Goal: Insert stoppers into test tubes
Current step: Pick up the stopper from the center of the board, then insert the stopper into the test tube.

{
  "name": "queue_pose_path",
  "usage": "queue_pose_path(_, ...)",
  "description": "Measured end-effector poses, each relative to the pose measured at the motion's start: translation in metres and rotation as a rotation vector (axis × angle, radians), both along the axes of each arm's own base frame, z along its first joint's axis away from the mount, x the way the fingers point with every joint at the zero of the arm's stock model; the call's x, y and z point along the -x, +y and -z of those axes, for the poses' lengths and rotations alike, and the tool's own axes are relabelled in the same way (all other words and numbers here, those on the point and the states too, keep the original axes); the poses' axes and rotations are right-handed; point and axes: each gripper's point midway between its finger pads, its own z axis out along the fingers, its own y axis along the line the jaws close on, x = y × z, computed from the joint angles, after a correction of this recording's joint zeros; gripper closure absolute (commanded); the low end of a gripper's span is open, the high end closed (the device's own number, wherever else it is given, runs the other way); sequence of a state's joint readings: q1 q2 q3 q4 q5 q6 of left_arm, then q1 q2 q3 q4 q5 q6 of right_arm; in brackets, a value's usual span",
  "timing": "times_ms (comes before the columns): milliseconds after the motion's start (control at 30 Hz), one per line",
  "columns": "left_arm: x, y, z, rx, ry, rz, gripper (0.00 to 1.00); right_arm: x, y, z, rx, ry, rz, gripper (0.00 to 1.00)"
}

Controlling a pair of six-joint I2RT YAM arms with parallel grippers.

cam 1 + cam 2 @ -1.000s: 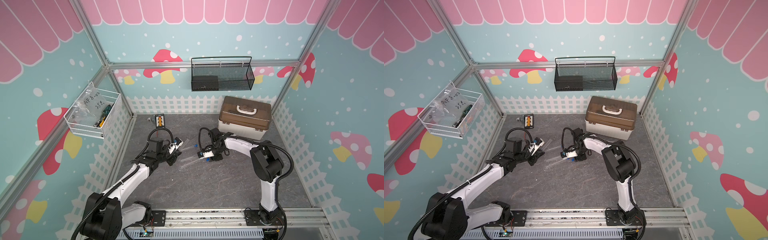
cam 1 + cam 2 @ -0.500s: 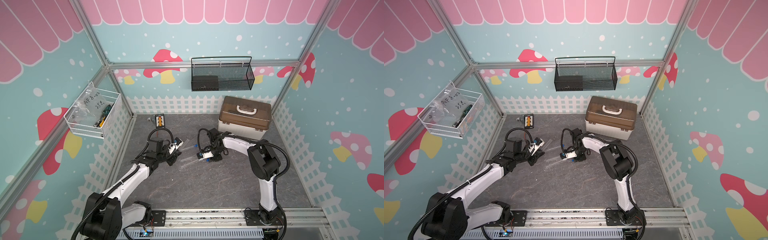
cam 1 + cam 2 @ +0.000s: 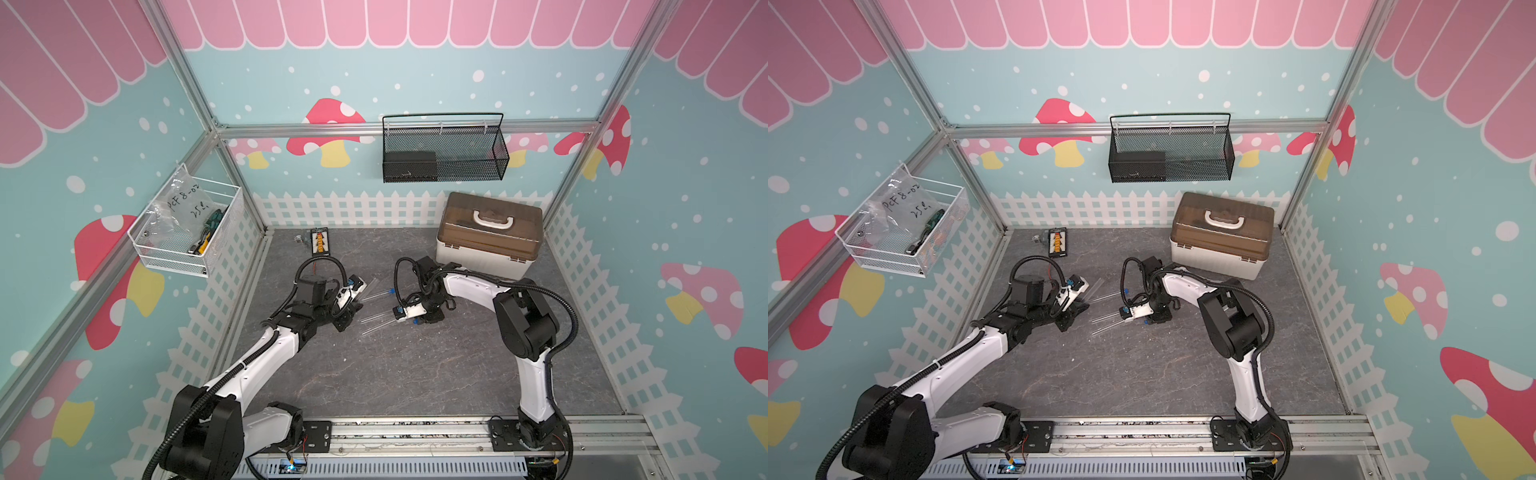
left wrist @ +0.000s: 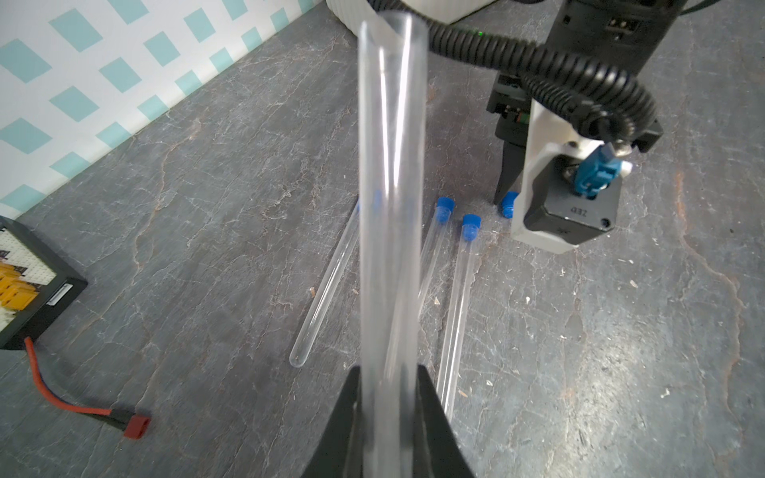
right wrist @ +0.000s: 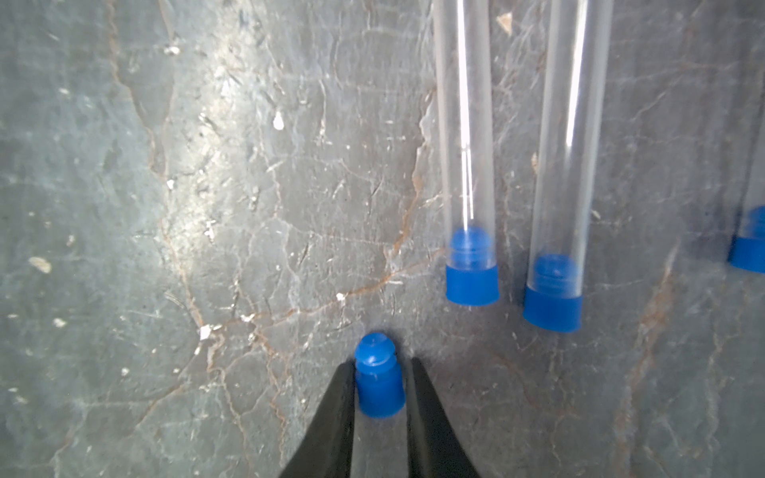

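Clear, glossy, smooth: held test tube (image 4: pixel 389 186), bright streaks along its wall; glass or plastic, cannot tell. Matt blue plastic on loose stopper (image 5: pixel 378 385), ridged at narrow end. Matt black fingers (image 4: pixel 434 426) of left gripper (image 4: pixel 388 372). In a top view, grey stone-look tabletop (image 3: pixel 415 374), veined, dull sheen. White wire basket (image 3: pixel 224 232) at left; black metal mesh basket (image 3: pixel 465 158) upper middle. Glossy translucent brown plastic lid on storage box (image 3: pixel 465 232).
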State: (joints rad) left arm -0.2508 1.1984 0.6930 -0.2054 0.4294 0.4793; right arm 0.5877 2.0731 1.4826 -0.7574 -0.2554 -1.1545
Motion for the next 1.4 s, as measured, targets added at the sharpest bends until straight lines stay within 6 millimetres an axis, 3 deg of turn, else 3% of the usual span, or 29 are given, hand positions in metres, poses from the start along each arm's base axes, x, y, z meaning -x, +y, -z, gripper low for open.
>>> queue_pose_path(900,0.008,-0.003,-0.004,-0.005,-0.011,0.036,1.0,0.004,0.007,-0.004,-0.057,0.015,0.062,0.86)
queue_pose_path(1033,0.018,-0.015,-0.014,-0.033,-0.068,0.1,1.0,0.015,0.005,-0.027,-0.107,0.001,0.105,0.86)
queue_pose_path(1200,0.032,-0.035,-0.018,-0.094,-0.142,0.213,1.0,0.032,-0.003,-0.077,-0.214,-0.075,0.17,0.86)
queue_pose_path(1400,0.048,-0.057,-0.003,-0.185,-0.187,0.335,1.0,0.064,-0.021,-0.099,-0.275,-0.072,0.264,0.86)
